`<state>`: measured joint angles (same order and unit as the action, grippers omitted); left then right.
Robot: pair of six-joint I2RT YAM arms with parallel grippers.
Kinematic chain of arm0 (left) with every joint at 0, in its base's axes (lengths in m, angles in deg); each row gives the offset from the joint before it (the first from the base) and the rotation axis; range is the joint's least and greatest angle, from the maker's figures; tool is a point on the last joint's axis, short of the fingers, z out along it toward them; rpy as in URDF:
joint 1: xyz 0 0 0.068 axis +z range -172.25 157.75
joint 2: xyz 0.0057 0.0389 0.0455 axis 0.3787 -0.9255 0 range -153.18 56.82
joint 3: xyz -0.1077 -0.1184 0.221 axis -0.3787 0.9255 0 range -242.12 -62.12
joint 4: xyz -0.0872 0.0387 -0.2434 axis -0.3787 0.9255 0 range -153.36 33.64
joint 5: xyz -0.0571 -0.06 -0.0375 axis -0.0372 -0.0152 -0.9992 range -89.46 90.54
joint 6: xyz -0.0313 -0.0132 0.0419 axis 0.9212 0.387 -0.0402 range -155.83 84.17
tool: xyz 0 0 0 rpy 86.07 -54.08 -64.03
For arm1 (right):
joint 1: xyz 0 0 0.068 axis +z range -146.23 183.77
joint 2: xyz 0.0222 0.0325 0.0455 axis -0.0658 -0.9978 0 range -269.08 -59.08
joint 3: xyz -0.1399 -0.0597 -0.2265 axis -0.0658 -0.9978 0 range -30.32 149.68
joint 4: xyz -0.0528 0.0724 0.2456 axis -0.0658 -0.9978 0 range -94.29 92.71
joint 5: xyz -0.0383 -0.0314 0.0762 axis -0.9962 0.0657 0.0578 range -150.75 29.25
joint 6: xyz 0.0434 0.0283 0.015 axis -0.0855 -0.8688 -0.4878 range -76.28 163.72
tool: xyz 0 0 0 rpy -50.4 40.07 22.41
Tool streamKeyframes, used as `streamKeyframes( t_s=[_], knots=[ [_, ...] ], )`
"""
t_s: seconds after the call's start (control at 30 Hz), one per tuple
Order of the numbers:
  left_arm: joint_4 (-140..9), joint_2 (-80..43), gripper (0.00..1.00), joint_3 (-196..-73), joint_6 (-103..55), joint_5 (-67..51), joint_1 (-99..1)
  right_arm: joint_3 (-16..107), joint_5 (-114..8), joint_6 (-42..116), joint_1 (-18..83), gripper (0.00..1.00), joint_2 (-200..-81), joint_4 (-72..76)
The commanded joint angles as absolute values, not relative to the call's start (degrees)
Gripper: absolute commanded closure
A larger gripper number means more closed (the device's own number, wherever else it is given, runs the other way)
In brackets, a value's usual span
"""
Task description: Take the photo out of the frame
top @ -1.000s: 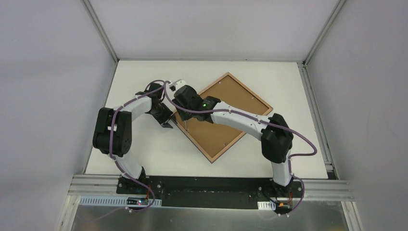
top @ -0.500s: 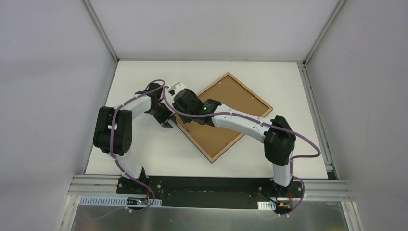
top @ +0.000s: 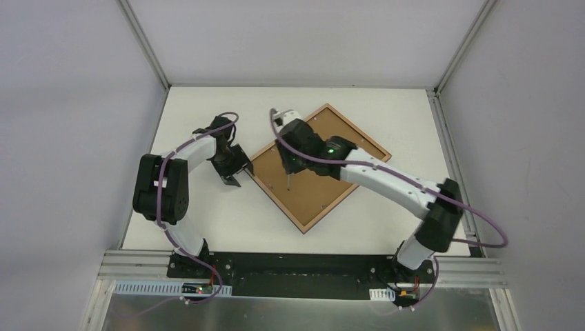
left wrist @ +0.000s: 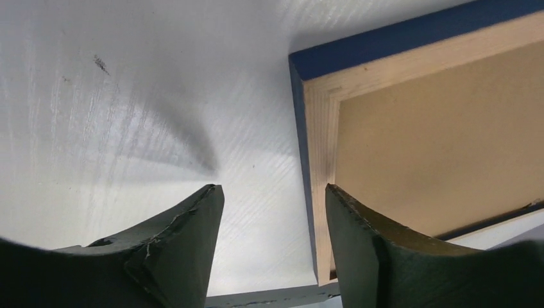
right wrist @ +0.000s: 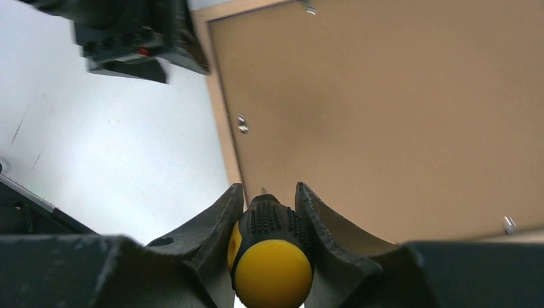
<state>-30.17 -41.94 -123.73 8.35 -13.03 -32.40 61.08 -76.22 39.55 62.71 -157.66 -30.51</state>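
Two dark fingers of the left gripper stand apart and hold nothing. One hangs over the white table, the other over the frame, whose blue corner lies between the tips and just ahead of them. The frame lies face-down, and its brown backing board spreads away to the right of that second finger. The photo itself is hidden beneath.

Further right, the right gripper is clamped on a screwdriver with a yellow-and-black handle. Its shaft points down past the fingertips to the board, close inside the frame's pale edge. A small metal tab sits on that edge, ahead of the tips and slightly to their left.

The step in hand looks to be turning the tabs aside. To do it well, set the blade against the tab's side and push it flat along the wood rather than digging into the board. The left fingers should press the corner down so the frame cannot swivel.
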Motion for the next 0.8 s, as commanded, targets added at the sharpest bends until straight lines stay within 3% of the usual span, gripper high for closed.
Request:
streamKeyframes(
  t_s=[0.0,0.23,0.4,0.77],
  knots=[
    [-28.6,-34.4,0.36,-123.7,3.9,-15.9,-34.3,52.1,-81.3,31.5,57.5,1.0,-142.4,-36.0],
    [-32.1,-25.4,0.24,-118.6,11.9,-16.0,-48.7,39.1,-84.8,23.4,48.0,1.0,-120.4,-41.5],
    [-37.6,-23.4,0.25,-111.5,26.7,-13.6,-54.8,32.9,-84.6,17.5,44.0,1.0,-109.9,-43.6],
    [-48.4,-30.0,0.2,-109.1,42.0,-7.3,-64.2,33.2,-79.5,15.5,42.5,1.0,-103.5,-52.7]
  ],
)
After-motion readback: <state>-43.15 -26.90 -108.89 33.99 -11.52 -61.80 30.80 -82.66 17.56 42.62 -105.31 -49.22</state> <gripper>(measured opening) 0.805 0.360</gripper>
